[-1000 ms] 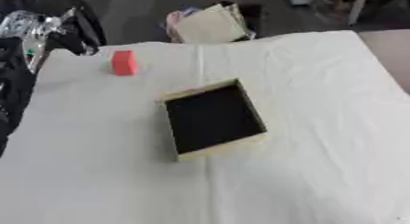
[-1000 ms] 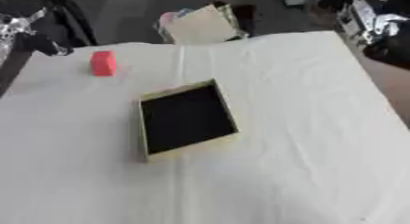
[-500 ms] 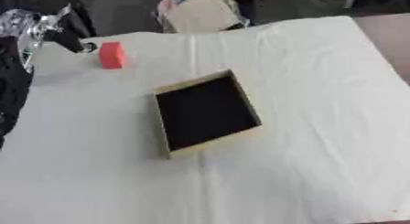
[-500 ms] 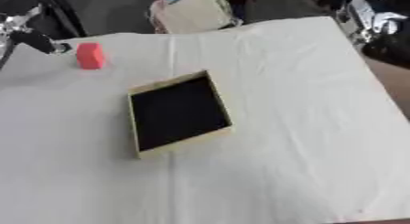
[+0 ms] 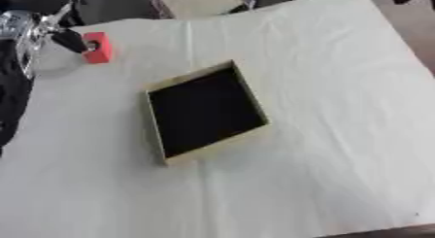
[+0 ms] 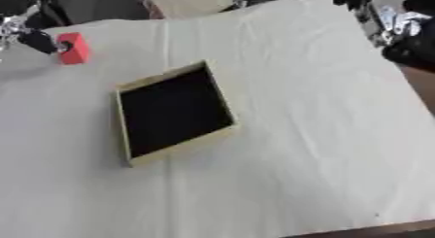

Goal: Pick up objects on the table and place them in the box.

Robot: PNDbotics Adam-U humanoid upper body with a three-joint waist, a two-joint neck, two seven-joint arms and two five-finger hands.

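Our left hand point(image 5: 64, 35) touches the red block point(image 5: 98, 47) near the counter point(image 5: 340, 135) edge, grasp indiscernible; box point(image 5: 204, 110) centred; right hand point(image 6: 382, 13) likewise unclear.

A staged test bench, as in a lab or workshop

A table covered with a creased white cloth point(image 5: 323, 115) is seen, on which only a shallow tan cardboard box with a black inside point(image 5: 207, 110) and a small red block point(image 5: 98, 47) are laid out. Beyond the far edge, a dark floor and a beige bag-like object point(image 5: 200, 1) are shown.
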